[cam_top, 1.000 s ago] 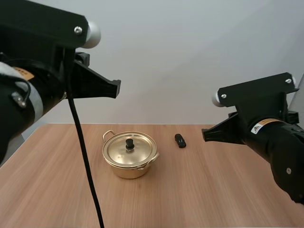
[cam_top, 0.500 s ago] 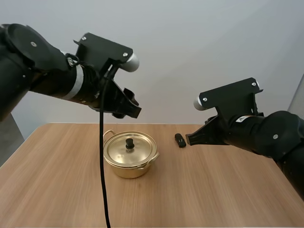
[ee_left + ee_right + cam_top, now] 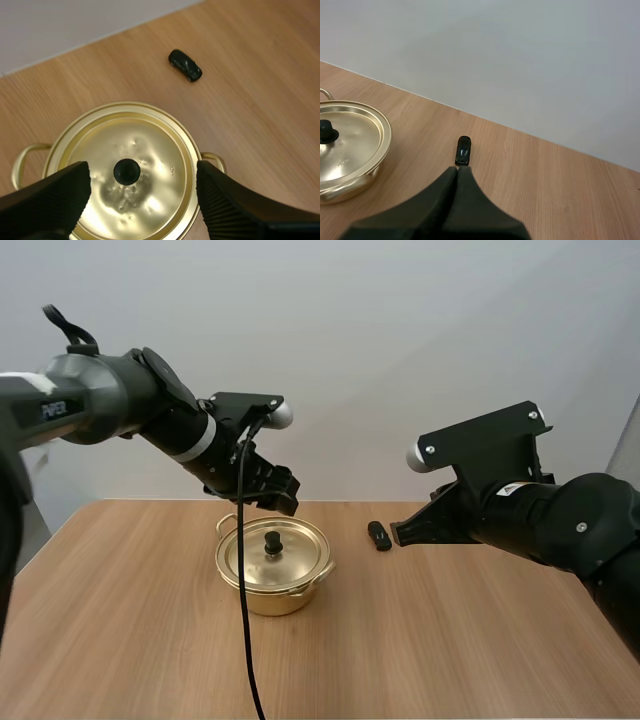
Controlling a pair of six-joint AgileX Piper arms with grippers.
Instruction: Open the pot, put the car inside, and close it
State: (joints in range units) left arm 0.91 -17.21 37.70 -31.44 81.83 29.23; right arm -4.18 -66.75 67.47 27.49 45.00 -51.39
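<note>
The left gripper [image 3: 272, 496] is released. In the left wrist view its two black ribbed fingers [image 3: 227, 202] stand wide apart, one at each side of the lid, and there is nothing pinched between them. In the high view it hangs left of the centre of the frame, just above the round golden metal lid [image 3: 296, 558], and it does not touch it. The small black knob [image 3: 126, 171] in the middle of the lid lies under the gap between the fingers. The lid sits closed on the shiny golden metal pot [image 3: 268, 600], which has two loop handles. The pot rests on the light brown wooden table [image 3: 450, 650].

The right gripper [image 3: 457, 169] is clenched on nothing: in the right wrist view its fingers lie together as one dark wedge. In the high view it hangs right of the centre of the frame, above the table, with its tip directed to the small black toy car [image 3: 379, 536]. The tip is well above the height of the toy car, and they do not touch. The toy car lies on the table outside the pot, to the right of it, with bare wood between them.
</note>
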